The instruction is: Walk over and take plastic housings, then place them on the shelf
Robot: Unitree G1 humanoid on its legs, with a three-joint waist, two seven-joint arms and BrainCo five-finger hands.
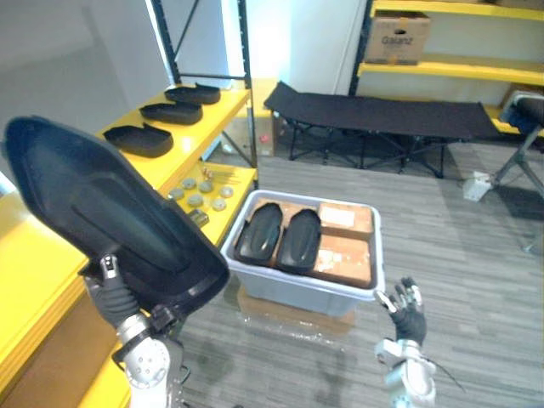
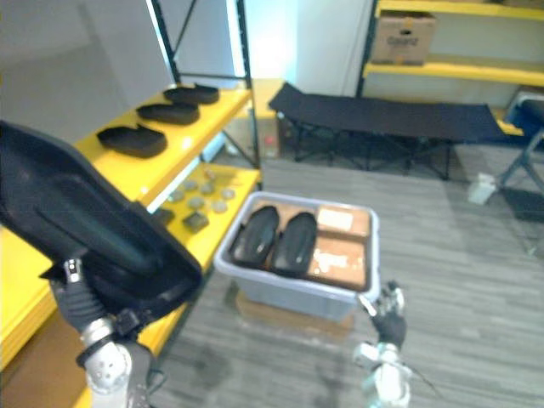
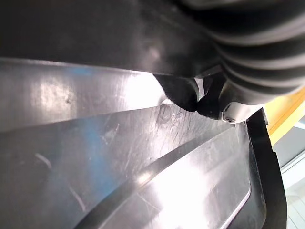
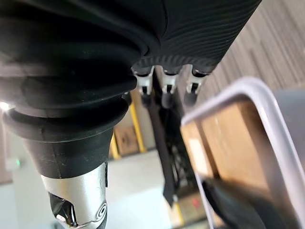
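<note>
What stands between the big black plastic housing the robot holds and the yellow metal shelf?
Nothing visible. The left hand holds the black plastic housing beside the bare near end of the yellow shelf; three more black housings lie farther along it. The right hand hangs apart.

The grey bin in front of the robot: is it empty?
No, two black housings lie side by side in the grey bin, next to brown cardboard boxes.
</note>
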